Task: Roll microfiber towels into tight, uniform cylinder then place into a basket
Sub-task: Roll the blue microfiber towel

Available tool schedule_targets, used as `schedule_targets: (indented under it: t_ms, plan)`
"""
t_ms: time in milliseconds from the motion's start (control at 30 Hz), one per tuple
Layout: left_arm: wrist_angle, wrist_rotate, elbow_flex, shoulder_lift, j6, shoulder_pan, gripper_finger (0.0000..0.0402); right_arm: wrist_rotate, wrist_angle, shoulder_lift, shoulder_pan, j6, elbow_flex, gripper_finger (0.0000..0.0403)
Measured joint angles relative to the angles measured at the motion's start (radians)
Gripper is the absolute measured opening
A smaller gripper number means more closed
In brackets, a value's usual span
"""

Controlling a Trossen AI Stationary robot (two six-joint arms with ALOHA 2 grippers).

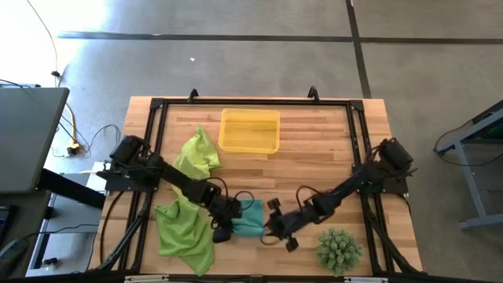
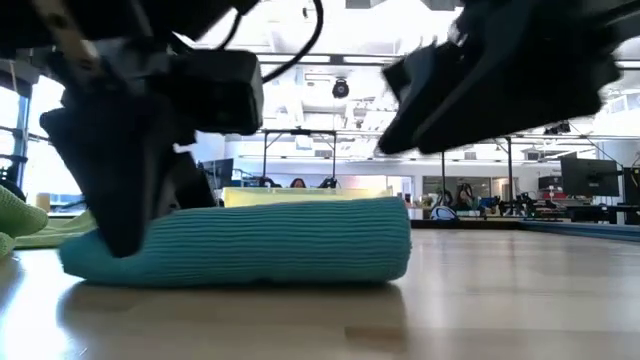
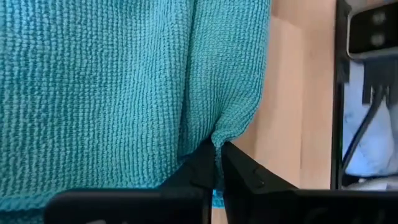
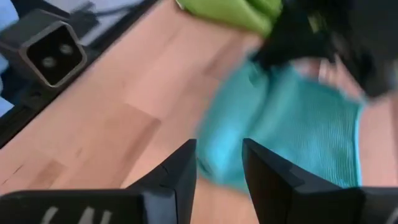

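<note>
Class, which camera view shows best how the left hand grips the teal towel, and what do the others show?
The left wrist view: the left hand pinches an edge of the teal towel between shut fingertips. The high view shows only the towel between both arms. The low view shows its folded shape. The right wrist view is blurred.

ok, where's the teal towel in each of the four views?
High view: teal towel near the table's front edge, between the two tools.
Low view: a partly folded towel lying on the wood, centre-left.
Left wrist view: fills most of the picture, pinched by the left tool.
Right wrist view: blurred, ahead of the open right tool.
Shared landmark in all but the left wrist view: the lime towel beside it.
</note>
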Motion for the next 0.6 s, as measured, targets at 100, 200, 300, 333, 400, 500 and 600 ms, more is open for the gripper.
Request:
schedule_targets:
  t_ms: [100, 200, 300, 333, 400, 500, 600]
  plan:
    - [0.000, 0.000, 0.000, 0.000, -0.049, 0.030, 0.0004, 0.065, 0.034, -0.001, 0.037, -0.101, 0.002, 0.0122]
    - [0.002, -0.010, 0.000, -0.001, -0.074, 0.056, 0.0004, 0.122, 0.038, -0.001, 0.053, -0.151, 0.002, 0.0122]
    - [0.003, -0.012, 0.000, -0.001, -0.076, 0.070, 0.0004, 0.129, 0.026, 0.004, 0.047, -0.153, 0.002, 0.0122]
    - [0.003, -0.012, 0.000, -0.001, -0.078, 0.072, 0.0004, 0.129, 0.024, 0.011, 0.044, -0.153, 0.002, 0.0122]
    - [0.003, -0.019, 0.000, -0.001, -0.078, 0.074, 0.0004, 0.128, 0.022, 0.030, 0.036, -0.151, 0.002, 0.0122]
    - [0.006, -0.036, 0.000, -0.001, -0.078, 0.074, 0.0004, 0.127, 0.018, 0.059, 0.023, -0.140, 0.002, 0.0122]
    - [0.006, -0.042, 0.000, -0.002, -0.078, 0.074, 0.0004, 0.133, 0.012, 0.083, 0.011, -0.138, 0.003, 0.0122]
